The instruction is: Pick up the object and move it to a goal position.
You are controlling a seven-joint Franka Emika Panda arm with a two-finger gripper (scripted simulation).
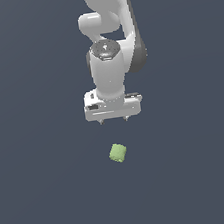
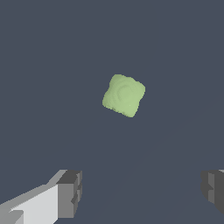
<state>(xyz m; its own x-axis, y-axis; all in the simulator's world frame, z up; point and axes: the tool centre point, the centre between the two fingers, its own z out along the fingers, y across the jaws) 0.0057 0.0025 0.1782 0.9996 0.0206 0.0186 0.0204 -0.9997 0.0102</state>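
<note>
The object, a small light-green cube (image 1: 118, 153) with rounded edges, lies alone on the dark grey floor, turned at a slight angle. My white gripper (image 1: 113, 120) hangs above it and a little behind, with clear space between the fingertips and the cube. In the wrist view the cube (image 2: 124, 95) sits ahead of the gripper (image 2: 142, 192), outside the gap between the fingers. The two grey fingertips (image 2: 70, 193) stand far apart, so the gripper is open and holds nothing.
The plain dark grey floor (image 1: 45, 194) stretches all around with no other objects or edges in view. No goal marker shows in either view.
</note>
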